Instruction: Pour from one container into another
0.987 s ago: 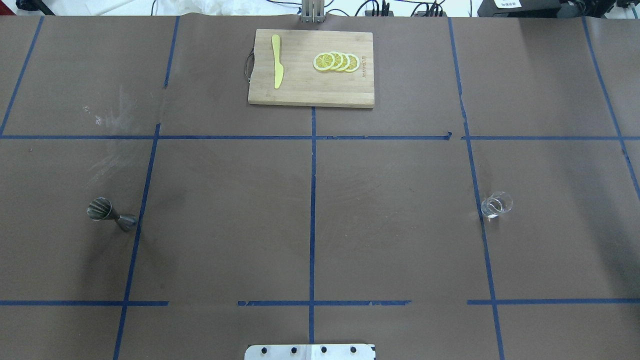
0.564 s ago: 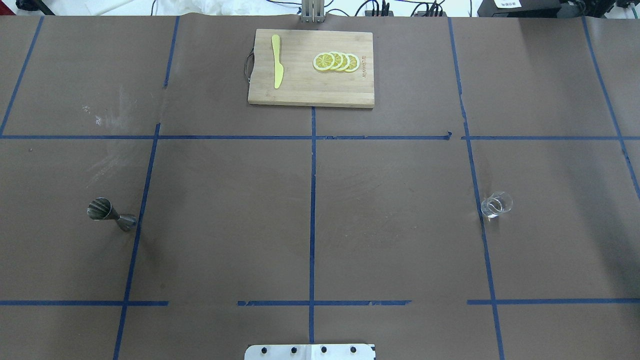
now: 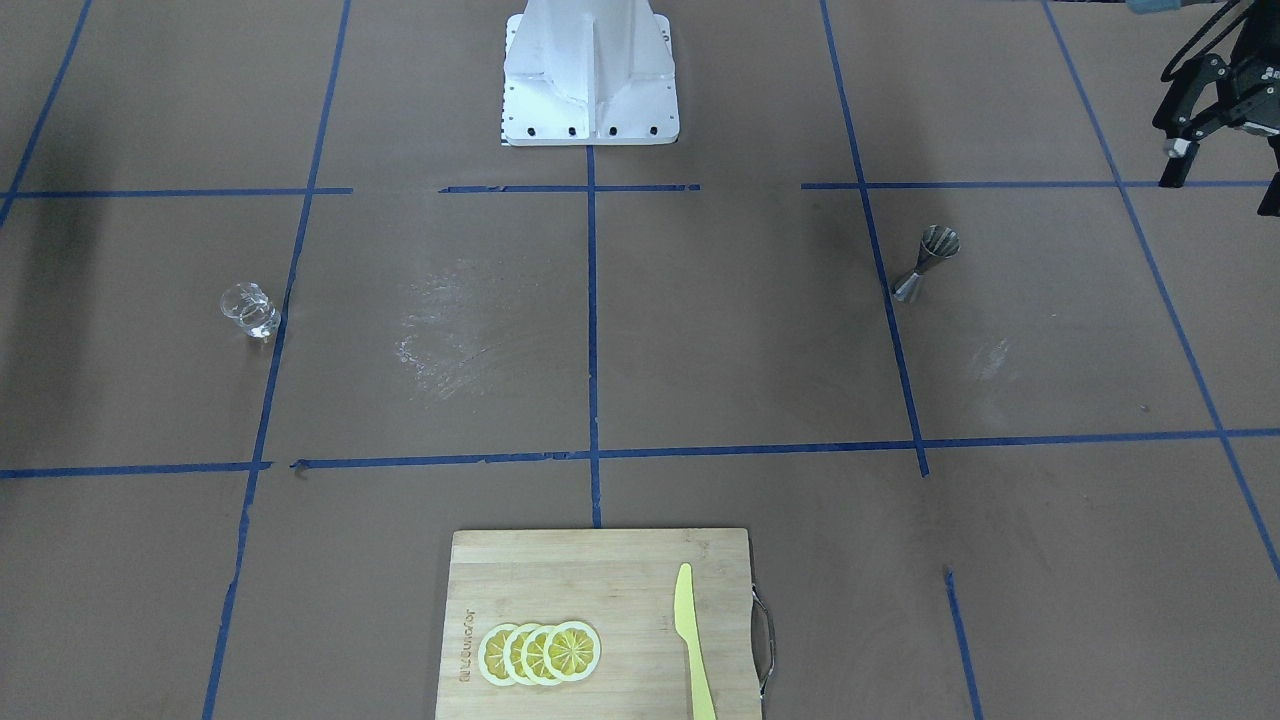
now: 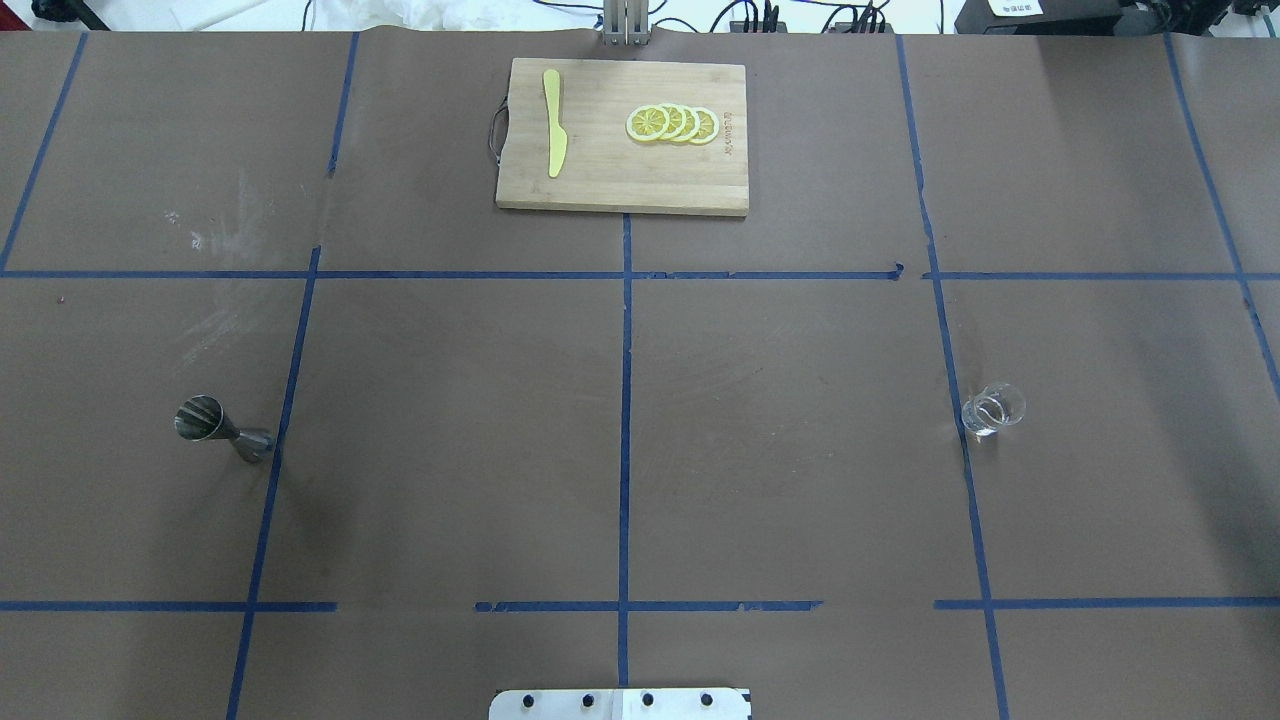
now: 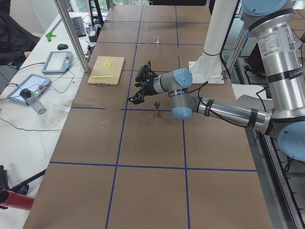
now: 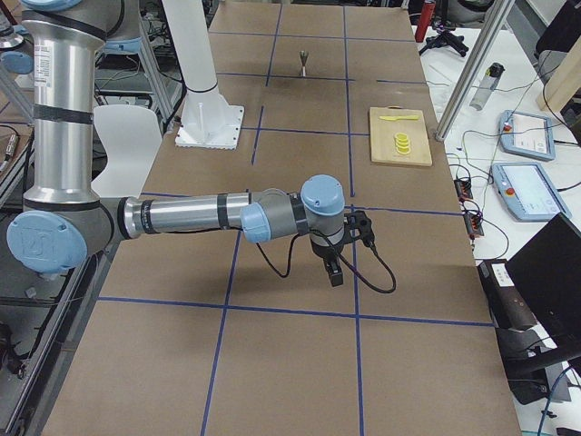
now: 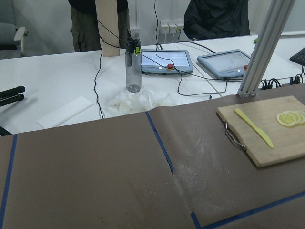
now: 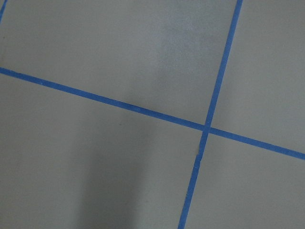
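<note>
glass cup (image 4: 993, 408), jigger (image 4: 225, 431) untouched | L jaws wide, empty | R jaws: can't tell

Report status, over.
Left gripper open, empty. Right gripper state unclear. Glass and jigger upright, far apart, untouched. Cutting board at far edge, not between them.

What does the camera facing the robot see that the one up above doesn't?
Only the front-facing view shows the left gripper, black, in its top right corner, and the upright part of the robot's white pedestal. Only the overhead view shows the cables and white bench beyond the table's far edge. Both show the glass cup, the metal jigger, and the cutting board with its yellow knife and lemon slices, none touched by a gripper.
</note>
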Controlling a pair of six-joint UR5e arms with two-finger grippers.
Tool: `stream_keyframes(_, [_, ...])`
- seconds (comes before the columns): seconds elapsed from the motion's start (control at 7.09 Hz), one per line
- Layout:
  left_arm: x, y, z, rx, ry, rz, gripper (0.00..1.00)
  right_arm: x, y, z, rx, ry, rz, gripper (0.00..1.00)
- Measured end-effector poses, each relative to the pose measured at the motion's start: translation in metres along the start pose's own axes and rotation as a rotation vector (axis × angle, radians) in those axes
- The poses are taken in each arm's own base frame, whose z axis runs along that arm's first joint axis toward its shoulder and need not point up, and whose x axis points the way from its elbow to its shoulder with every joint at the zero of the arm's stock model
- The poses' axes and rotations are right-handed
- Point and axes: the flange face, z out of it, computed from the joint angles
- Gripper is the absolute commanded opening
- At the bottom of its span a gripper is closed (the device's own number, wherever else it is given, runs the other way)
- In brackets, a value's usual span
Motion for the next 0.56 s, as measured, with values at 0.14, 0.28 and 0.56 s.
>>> stream_keyframes(0.14, [0.003, 0.004, -0.003, 0.098, -0.026, -0.037, 1.0, 0.0, 0.002, 0.0, -0.002, -0.003, 0.002, 1.0])
stream_keyframes(0.28, [0.004, 0.009, -0.005, 0.19, -0.06, -0.053, 1.0, 0.0, 0.004, 0.001, -0.003, -0.005, 0.003, 1.0])
stream_keyframes(0.56, [0.017, 0.031, 0.0, 0.331, -0.144, -0.052, 1.0, 0.001, 0.007, 0.002, -0.007, -0.009, 0.007, 1.0])
